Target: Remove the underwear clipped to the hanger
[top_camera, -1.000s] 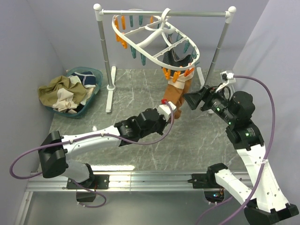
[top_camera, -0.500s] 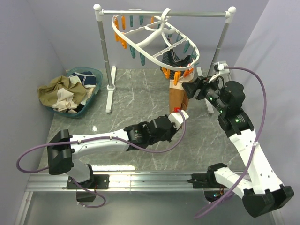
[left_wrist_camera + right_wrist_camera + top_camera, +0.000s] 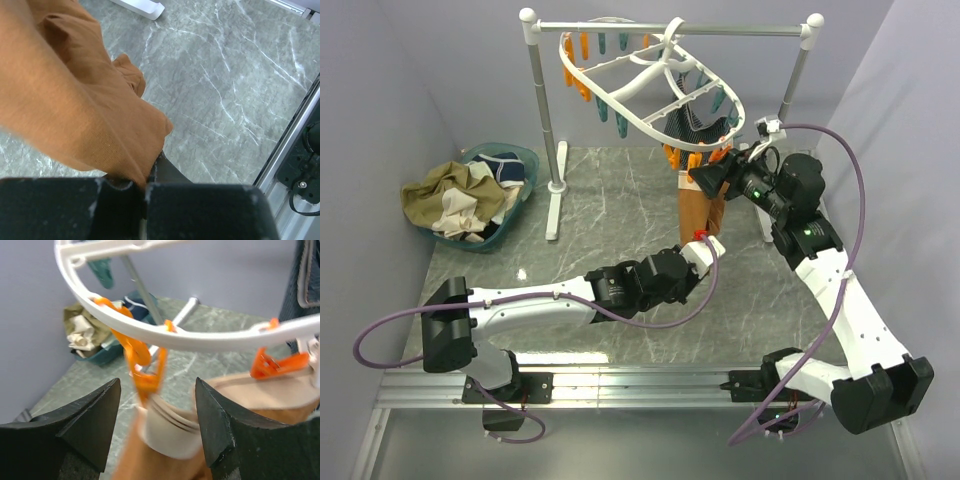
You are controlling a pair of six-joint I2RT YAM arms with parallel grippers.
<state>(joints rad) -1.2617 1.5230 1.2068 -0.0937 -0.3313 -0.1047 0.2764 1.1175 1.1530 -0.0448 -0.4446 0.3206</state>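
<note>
Hanging under the near rim of the hanger (image 3: pixel 215 338), the tan-brown briefs (image 3: pixel 697 208) are held by an orange clothespin (image 3: pixel 145 372). Your left pincer (image 3: pixel 145 187) is clamped on their lower edge, well below the hanger. Your right pincer (image 3: pixel 156 385) has its jaws apart at that rim, seemingly astride the clothespin, though the close view blurs.

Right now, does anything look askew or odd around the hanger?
Yes. The hanger looks tilted, its rim dipping toward the tan-brown underwear, which looks stretched between its orange clothespins and the shut left gripper. The open right gripper straddles one orange clothespin.
</note>
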